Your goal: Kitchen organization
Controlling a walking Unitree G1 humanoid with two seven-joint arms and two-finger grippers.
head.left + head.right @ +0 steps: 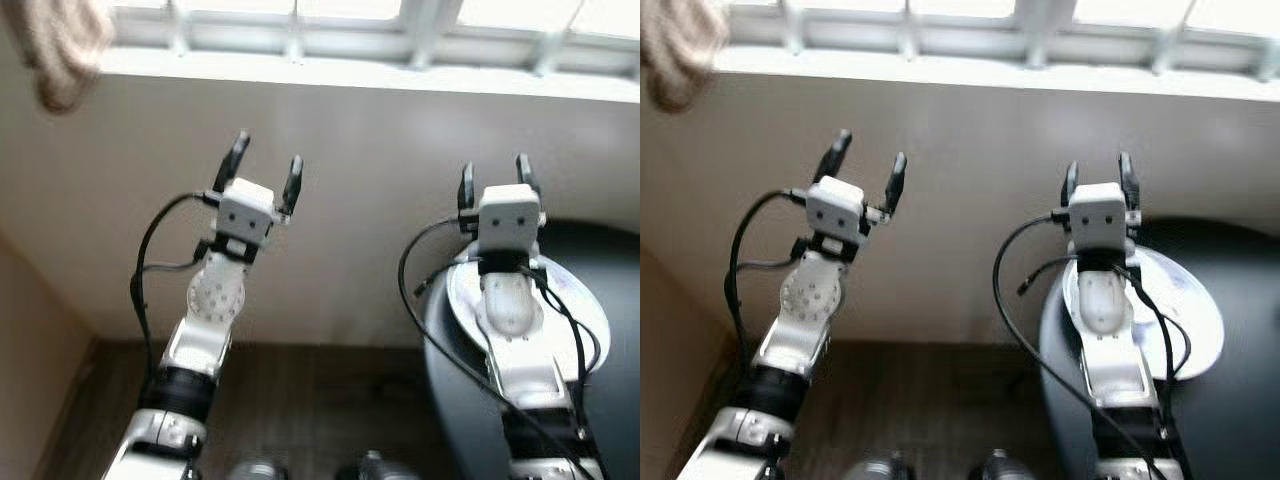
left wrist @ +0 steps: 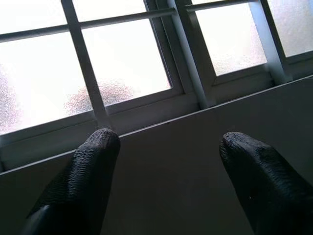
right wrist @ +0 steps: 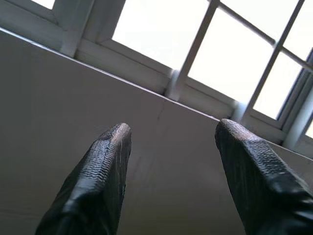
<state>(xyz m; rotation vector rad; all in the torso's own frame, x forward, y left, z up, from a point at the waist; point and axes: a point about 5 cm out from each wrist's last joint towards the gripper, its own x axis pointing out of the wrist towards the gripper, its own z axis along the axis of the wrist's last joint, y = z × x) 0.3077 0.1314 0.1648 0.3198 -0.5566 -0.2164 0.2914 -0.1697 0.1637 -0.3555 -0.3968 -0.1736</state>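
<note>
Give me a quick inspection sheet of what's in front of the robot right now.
Surface: dark round table at right, wooden floor below.
Job's things: white plate on the table, under the right arm.
Clutter: beige cloth hanging at upper left.
Grippers: left gripper and right gripper both raised, open, empty.
Cables: black cables looping beside both arms.
Surroundings: beige wall, white-framed window above.

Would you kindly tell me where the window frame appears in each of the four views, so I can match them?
Left eye: window frame along the top edge.
Right eye: top edge, shifted slightly left.
Left wrist: upper half, beyond the left hand.
Right wrist: upper right, beyond the right hand.
Shared landmark: the sill below the frame.
</note>
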